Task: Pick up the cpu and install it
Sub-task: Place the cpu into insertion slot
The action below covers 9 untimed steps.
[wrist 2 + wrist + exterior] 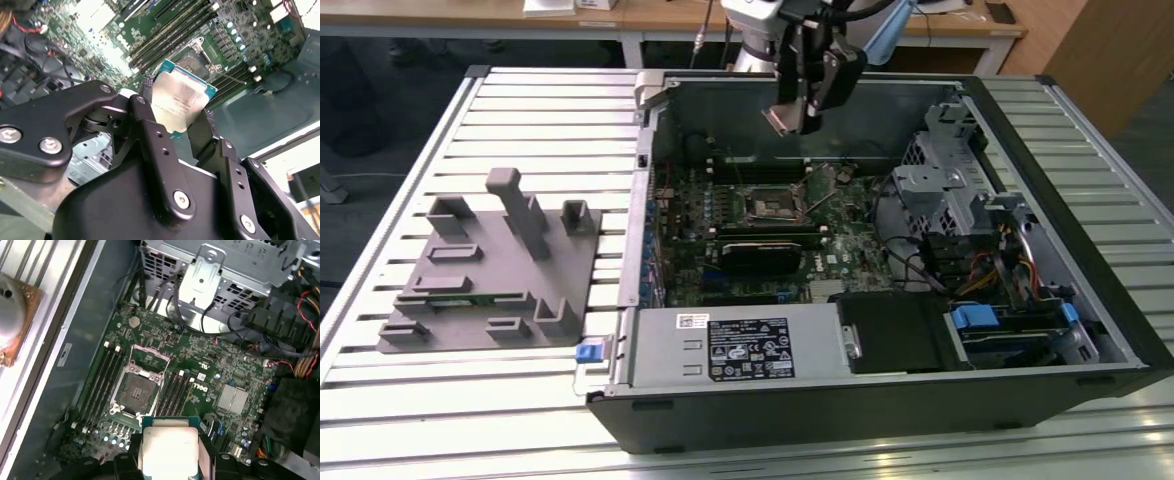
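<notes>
The cpu (180, 102), a thin square chip with a pale silver top and green edge, is pinched by its sides between my gripper's black fingers (150, 130). My gripper (794, 122) hangs high over the back part of the open computer case (1067, 290), shut on the cpu (781, 120). Below it on the green motherboard lies the socket (771, 203), a dark square frame with its centre uncovered. In both wrist views the socket (137, 390) (197, 62) sits well under the cpu (169, 447), with clear air between them.
Memory slots (102, 382) flank the socket. A grey labelled box (734, 345) fills the case's near side, and a metal drive cage (947, 180) with cables is at the exterior view's right. A grey parts fixture (487, 270) rests on the slatted table. My arm's mounting base stands outside the case.
</notes>
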Each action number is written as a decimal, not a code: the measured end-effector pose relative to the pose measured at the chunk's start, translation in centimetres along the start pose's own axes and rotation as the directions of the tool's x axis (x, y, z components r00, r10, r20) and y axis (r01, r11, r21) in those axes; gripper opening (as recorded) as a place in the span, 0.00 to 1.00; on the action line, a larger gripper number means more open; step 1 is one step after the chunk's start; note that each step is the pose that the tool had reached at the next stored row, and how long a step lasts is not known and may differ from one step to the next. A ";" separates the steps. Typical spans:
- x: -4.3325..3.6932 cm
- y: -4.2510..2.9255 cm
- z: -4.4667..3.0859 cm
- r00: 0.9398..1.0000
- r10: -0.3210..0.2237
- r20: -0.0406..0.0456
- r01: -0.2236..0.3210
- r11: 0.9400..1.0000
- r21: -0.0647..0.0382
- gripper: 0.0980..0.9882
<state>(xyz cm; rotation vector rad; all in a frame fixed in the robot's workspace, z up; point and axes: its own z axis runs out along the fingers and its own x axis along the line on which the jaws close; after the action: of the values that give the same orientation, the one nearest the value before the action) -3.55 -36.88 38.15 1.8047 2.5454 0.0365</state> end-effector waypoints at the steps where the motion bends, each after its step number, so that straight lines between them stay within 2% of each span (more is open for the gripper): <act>1: 0.00 0.00 0.02 1.000 0.017 0.001 -0.017 1.000 0.000 0.49; 5: 0.00 0.00 0.11 0.996 0.087 0.003 -0.087 0.996 0.000 0.49; 9: 0.00 0.00 0.24 0.987 0.161 0.005 -0.161 0.987 0.000 0.49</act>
<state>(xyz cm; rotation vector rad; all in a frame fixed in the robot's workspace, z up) -3.54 -36.87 37.91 2.0027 2.3903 0.0336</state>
